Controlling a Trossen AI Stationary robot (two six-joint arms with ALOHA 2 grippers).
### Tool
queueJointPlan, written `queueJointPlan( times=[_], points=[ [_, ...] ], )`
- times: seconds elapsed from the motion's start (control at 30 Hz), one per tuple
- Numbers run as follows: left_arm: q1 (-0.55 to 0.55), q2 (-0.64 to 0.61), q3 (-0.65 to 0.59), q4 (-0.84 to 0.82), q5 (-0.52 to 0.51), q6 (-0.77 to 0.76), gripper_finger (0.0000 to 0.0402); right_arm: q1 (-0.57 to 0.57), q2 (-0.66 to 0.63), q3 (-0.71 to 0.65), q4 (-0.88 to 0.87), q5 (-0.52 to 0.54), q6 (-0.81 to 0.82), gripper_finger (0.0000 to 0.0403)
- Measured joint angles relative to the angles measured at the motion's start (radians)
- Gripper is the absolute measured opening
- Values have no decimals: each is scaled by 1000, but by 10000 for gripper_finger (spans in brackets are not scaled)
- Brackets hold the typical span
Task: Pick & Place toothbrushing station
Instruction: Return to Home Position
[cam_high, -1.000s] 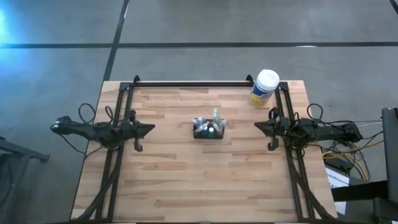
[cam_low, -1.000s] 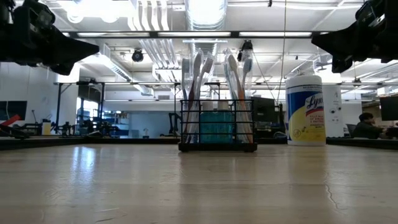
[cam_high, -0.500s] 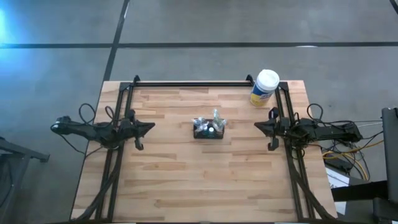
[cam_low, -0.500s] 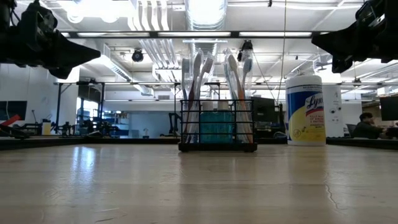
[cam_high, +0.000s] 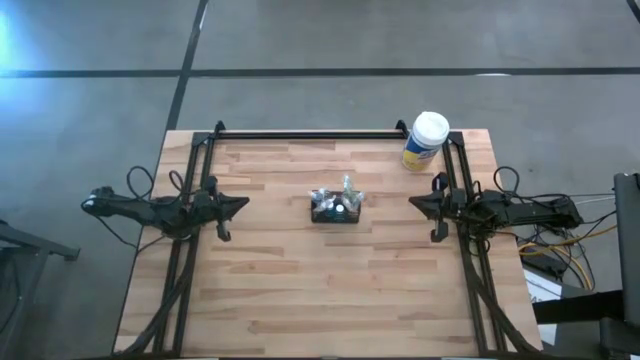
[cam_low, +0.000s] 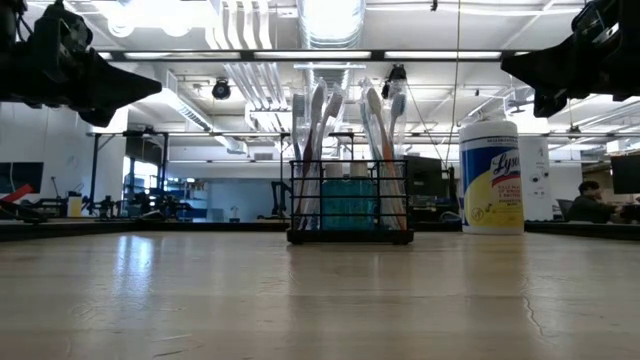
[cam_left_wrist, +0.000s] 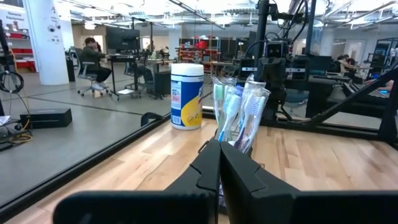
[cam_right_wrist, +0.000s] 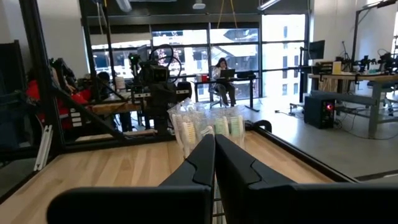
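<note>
I begin with the grippers, which are nearest to my wrist cameras. The left gripper (cam_left_wrist: 219, 144) has its two dark fingers pressed together with nothing between them, and it hangs above the left side of the table (cam_high: 300, 300). The right gripper (cam_right_wrist: 214, 138) is closed in the same way, also on nothing, above the right side. Both point toward the middle, where the caddy (cam_low: 350, 200) stands flat on the wood, between the two grippers and well apart from each. It is a small black box of thin wire mesh, rectangular, and I can see through its walls. The toothbrushes (cam_low: 322, 150) stand upright in it with their heads up, in two bunches, one at each end, and they lean a little. Between the bunches something teal (cam_low: 350, 208) sits low inside; I cannot tell what it is. Farther back, near the right far corner, stands a round canister (cam_low: 491, 177) with a white lid and a yellow and blue label. On the label I can read "Lys"; the other letters turn out of view. Beyond the table is a big workshop, where a person (cam_left_wrist: 93, 59) sits at a desk.
</note>
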Motion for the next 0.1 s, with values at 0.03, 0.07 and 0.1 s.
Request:
queueJointPlan(
  times=[0.03, 0.07, 0.1],
  points=[
    [0, 0, 0, 0, 0, 0, 12, 0, 0, 0, 0, 0, 0, 8],
    [0, 0, 0, 0, 0, 0, 12, 0, 0, 0, 0, 0, 0, 9],
    [0, 0, 0, 0, 0, 0, 11, 0, 0, 0, 0, 0, 0, 9]
  ],
)
